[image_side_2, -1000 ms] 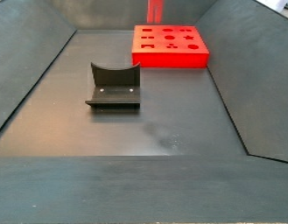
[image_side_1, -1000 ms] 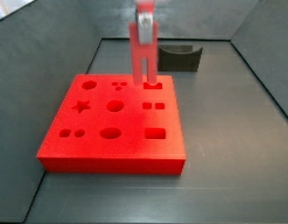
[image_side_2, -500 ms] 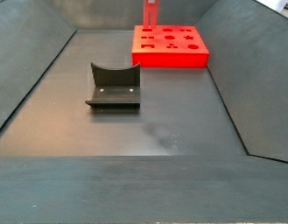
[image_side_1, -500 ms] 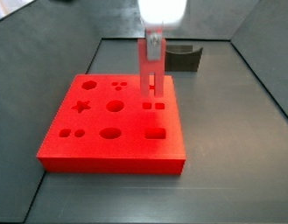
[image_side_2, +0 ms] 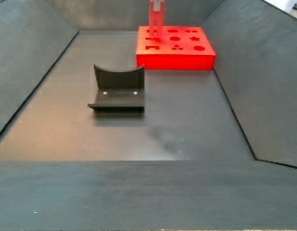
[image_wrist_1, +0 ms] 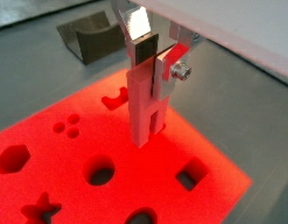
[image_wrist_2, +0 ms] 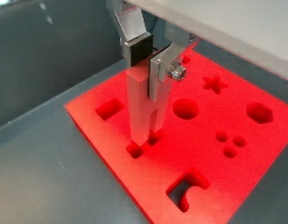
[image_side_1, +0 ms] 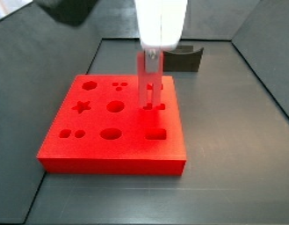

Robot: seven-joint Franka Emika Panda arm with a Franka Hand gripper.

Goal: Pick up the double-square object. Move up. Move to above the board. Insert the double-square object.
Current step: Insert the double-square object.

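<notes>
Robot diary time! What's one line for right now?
phase: insert | gripper: above board, shut on double-square object | peg: upright, tip just over the double-square hole | board: flat on floor | U-shaped block: apart, untouched

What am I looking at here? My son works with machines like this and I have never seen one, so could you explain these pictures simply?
This is a robot arm with a two-fingered pincer at its tip. Two pictures come from cameras on the arm's wrist, looking down past the fingers; two come from cameras fixed beside the dark work floor.

The pincer is closed on the double-square object, a slim red peg made of two joined square bars. It hangs upright over the board, a flat bright-red slab with shaped holes: a star, circles, squares. In a side view the peg's lower end is close above a pair of small square holes, apparently where it should go.

Apart from the board stands a dark grey U-shaped block, untouched.
</notes>
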